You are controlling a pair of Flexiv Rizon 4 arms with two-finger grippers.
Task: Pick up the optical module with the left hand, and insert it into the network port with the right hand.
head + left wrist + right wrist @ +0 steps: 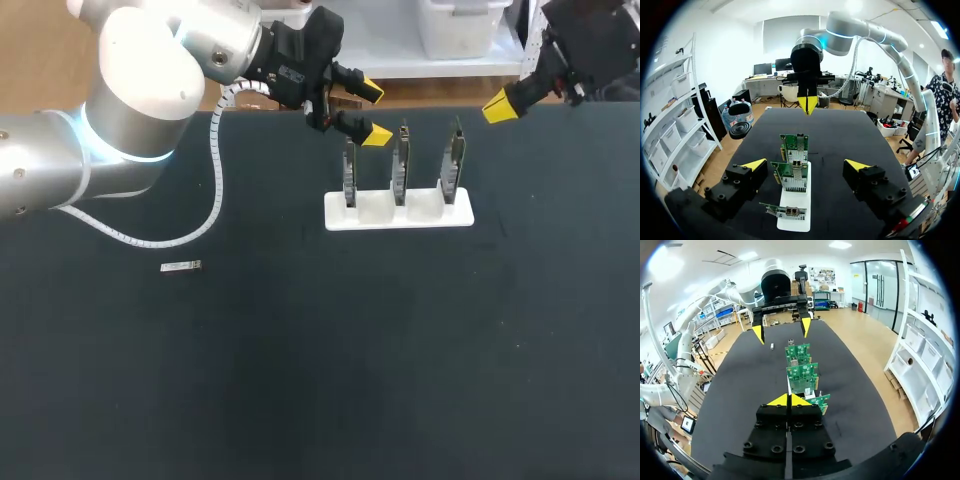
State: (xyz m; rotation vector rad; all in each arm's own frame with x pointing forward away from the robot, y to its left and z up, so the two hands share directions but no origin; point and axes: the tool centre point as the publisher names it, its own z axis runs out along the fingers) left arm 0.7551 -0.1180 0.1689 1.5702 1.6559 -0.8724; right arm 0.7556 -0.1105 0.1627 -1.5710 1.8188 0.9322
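Note:
The optical module (181,266), a small silver bar, lies flat on the black table at the left; from the right wrist it shows as a speck (772,346) far ahead. My left gripper (373,112) hangs open over the left end of a white holder (400,216) that carries three upright green network cards (400,160). In the left wrist view the open fingers (806,165) straddle the row of cards (789,175), touching none. My right gripper (500,107) is shut and empty above the table's far right; its joined tips (789,400) point along the cards (802,375).
The black table (320,380) is bare from the holder to the front edge. The left arm's white cable (215,190) loops down toward the table behind the module. Across the cards, each wrist sees the other gripper: the left one (782,330), the right one (807,104).

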